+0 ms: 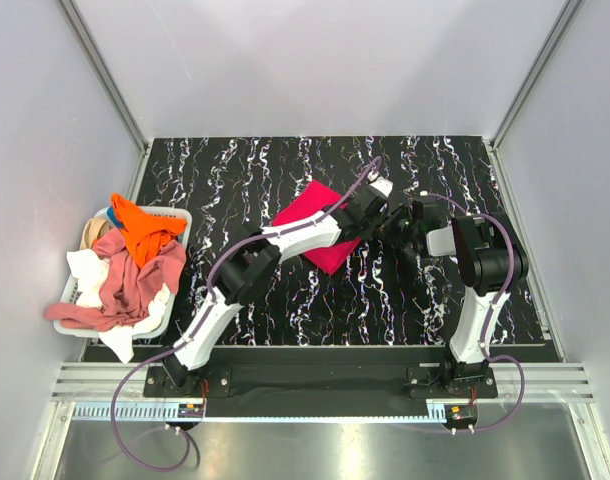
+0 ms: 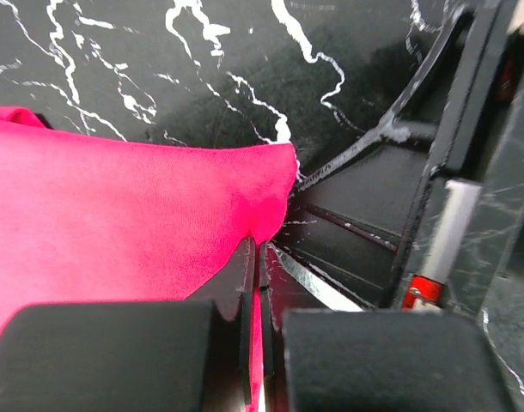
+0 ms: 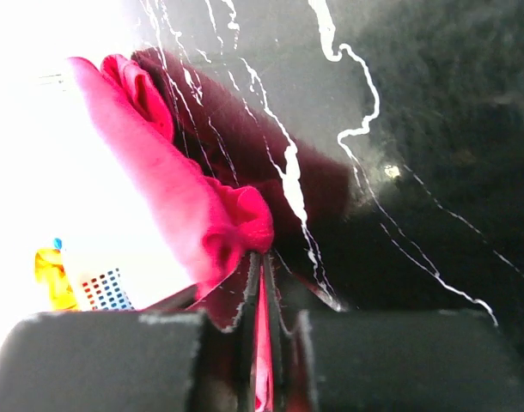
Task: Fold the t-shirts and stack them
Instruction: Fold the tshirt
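The bright pinkish-red t-shirt lies folded small on the black marbled table, mid-table. My left gripper is shut on its right edge; in the left wrist view the cloth runs between the closed fingers. My right gripper is shut on a bunched corner of the same shirt, close beside the left gripper, held just above the table. Other t-shirts, orange, dusty pink and white, are piled in a basket at the left.
The white basket stands at the table's left edge, with clothes hanging over its rim. White enclosure walls surround the table. The two arms meet over the table's centre right.
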Motion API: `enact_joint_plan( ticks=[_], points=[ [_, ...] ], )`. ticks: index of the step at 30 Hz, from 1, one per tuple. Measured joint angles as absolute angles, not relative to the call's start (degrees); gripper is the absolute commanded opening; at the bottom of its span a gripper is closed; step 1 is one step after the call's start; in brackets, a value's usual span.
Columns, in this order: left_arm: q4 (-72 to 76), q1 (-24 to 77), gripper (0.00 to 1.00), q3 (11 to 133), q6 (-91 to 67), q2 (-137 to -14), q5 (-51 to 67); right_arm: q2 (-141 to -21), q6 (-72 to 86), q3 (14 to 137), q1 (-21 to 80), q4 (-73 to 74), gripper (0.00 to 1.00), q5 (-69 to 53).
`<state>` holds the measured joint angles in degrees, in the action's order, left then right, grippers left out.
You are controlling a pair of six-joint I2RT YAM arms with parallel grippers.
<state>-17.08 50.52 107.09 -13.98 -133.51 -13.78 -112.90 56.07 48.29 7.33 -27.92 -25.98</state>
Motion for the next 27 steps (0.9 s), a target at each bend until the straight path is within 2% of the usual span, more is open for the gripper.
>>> enact_joint_plan(
  ticks=[1,3,5,8,13,19,23,27],
  points=[
    [-17.1,50.5,0.13,107.2,-14.0,-133.9,-13.8,-112.9,56.1,48.4,7.3,-27.8,0.22,-26.0],
    [-18.0,50.5,0.20,108.1,-14.2,-134.8,-14.3,-112.9,56.2,48.6,7.3,-27.6,0.27,-25.9],
    [-18.9,50.2,0.32,108.9,-14.6,-134.8,-14.3,-112.4,56.2,48.8,6.7,-27.1,0.35,-25.8],
    [-19.8,50.2,0.38,109.4,-15.4,-134.5,-14.0,-109.6,55.2,48.6,6.0,-22.9,0.39,-24.0],
    [-21.5,49.8,0.41,105.7,-15.7,-128.2,-13.0,-102.0,53.0,48.1,5.5,-13.1,0.40,-21.3],
    [-20.8,44.4,0.41,94.6,-16.8,-108.9,-10.2,-93.7,51.2,48.9,6.4,-6.5,0.38,-20.0],
    [-19.0,36.6,0.41,88.4,-18.9,-102.1,-7.0,-94.4,50.8,51.7,8.9,-5.5,0.30,-20.3],
    [-19.3,30.3,0.42,84.4,-20.5,-103.9,-4.2,-98.5,50.8,55.6,10.6,-5.8,0.26,-21.9]
  ],
)
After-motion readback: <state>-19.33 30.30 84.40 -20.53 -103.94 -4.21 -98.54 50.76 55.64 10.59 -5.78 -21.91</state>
